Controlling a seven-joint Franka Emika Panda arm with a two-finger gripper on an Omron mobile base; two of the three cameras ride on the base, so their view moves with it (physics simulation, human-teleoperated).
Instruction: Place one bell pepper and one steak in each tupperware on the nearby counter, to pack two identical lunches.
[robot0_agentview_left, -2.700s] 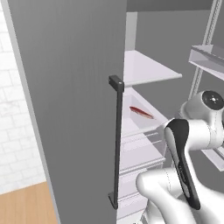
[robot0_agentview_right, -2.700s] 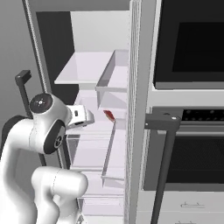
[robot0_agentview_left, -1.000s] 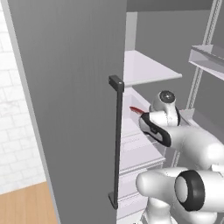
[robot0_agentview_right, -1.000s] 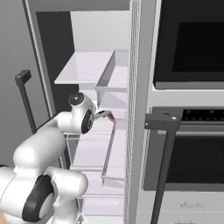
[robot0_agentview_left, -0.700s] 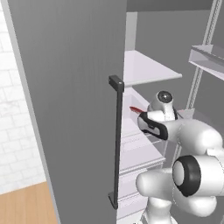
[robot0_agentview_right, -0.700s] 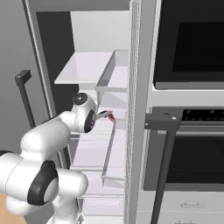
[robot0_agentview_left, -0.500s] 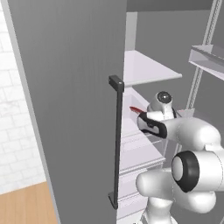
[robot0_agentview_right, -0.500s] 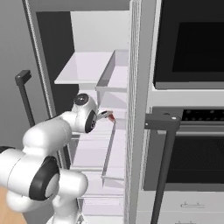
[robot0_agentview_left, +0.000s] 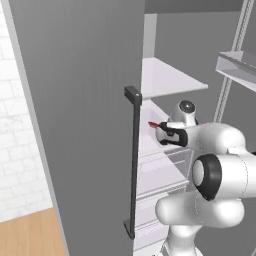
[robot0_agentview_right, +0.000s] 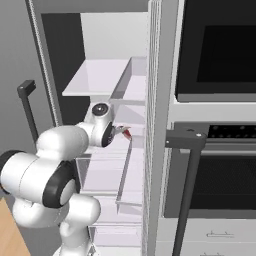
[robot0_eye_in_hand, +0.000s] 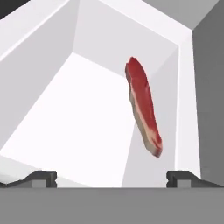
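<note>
You are working at an early stage: judging by this moment, no steak or pepper is packed yet, and the steak (robot0_eye_in_hand: 143, 109) is lying inside a white fridge bin (robot0_eye_in_hand: 78, 118), leaning on edge against the bin's right wall. Your gripper (robot0_eye_in_hand: 111, 177) is standing fully open and holding nothing, with the steak lying ahead between the fingertips (robot0_eye_in_hand: 41, 177). The steak is showing as a flat, elongated red slab with a pale fat rim; the bin is presenting smooth, glossy, angular walls
</note>
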